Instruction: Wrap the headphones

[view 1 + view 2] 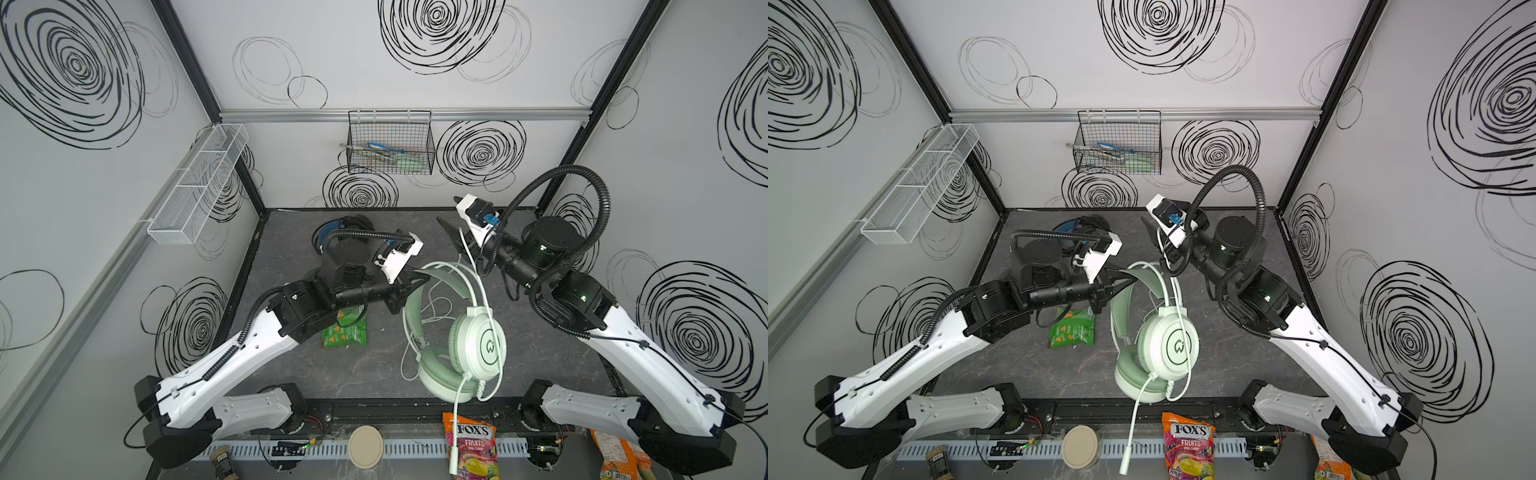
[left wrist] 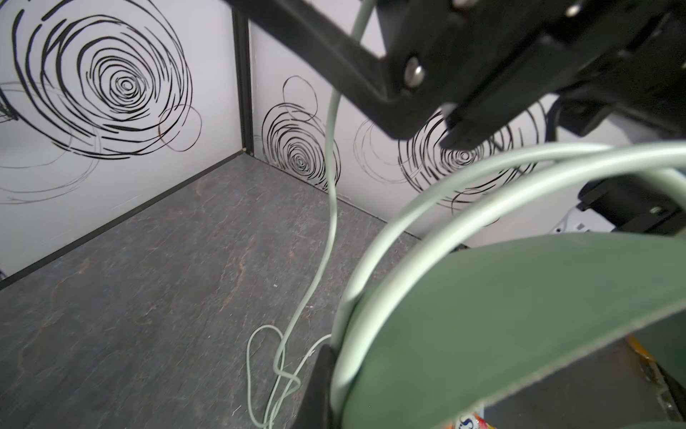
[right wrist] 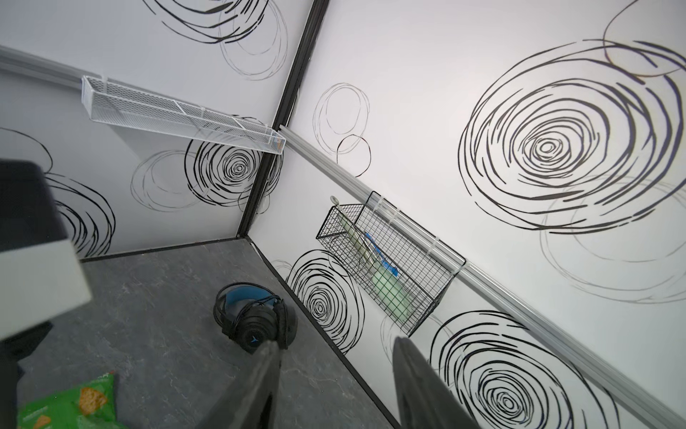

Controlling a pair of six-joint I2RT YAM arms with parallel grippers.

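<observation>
Green headset (image 1: pixel 478 345): mid-table toward front edge, headband pinched in left gripper (image 1: pixel 417 277), jaws closed tight on it.
Cable (image 2: pixel 331 178): slack, partly looped on table (image 1: pixel 374 365).
Black headset (image 3: pixel 256 319): at table's rear edge.
Right gripper (image 3: pixel 334 375): raised, jaws parted, holding nothing.

The left arm (image 1: pixel 249 345) reaches to the picture's middle, left gripper (image 1: pixel 420 277) pinched tight on the green headphones (image 1: pixel 478 343). The right arm (image 1: pixel 623 353) reaches up past the middle, right gripper (image 3: pixel 336 341) fingers spread apart.
</observation>
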